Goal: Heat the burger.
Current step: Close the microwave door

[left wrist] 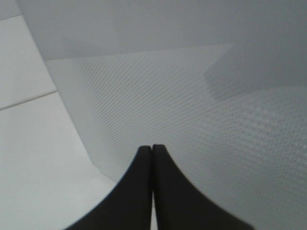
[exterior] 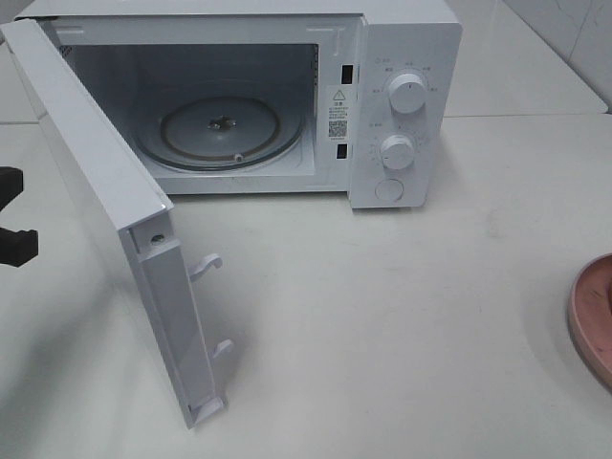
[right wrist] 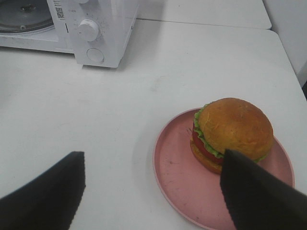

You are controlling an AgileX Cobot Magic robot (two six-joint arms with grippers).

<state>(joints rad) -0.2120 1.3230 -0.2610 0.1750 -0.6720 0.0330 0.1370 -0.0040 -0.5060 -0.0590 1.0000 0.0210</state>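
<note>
- One white worktop (exterior: 402,335) carries everything, and it is the biggest thing in the room.
- One white microwave (exterior: 406,38) stands at the back of the worktop, its cavity open to the front.
- One microwave door (exterior: 105,201) is swung wide on the left side, edge-on to the high camera, with two white latch hooks (exterior: 206,268) sticking out of its free edge.
- One round glass turntable (exterior: 220,129) lies on the cavity floor, with nothing on it.
- One round pink plate (right wrist: 192,182) sits on the worktop well off to the right of the microwave; the high camera catches only a sliver of its rim (exterior: 593,316).
- One burger (right wrist: 232,132) rests on that plate, towards the far side of it, upright, golden-brown bun on top with green lettuce and red tomato showing beneath.
- Two tools in all. The right tool (right wrist: 153,187) hangs above the worktop with its two dark fingers (right wrist: 48,191) spread wide and nothing between them; one finger overlaps the near edge of the burger in the wrist view, though I cannot tell whether it touches.
- The left tool (left wrist: 152,151) has its fingertips pressed together, holding nothing, close to the outer face of the door; the high view shows only what is probably a dark bit of it at the left edge.
- Two round control knobs (exterior: 409,96) sit one above the other on the microwave's panel, with one round button (exterior: 388,189) below them.
</note>
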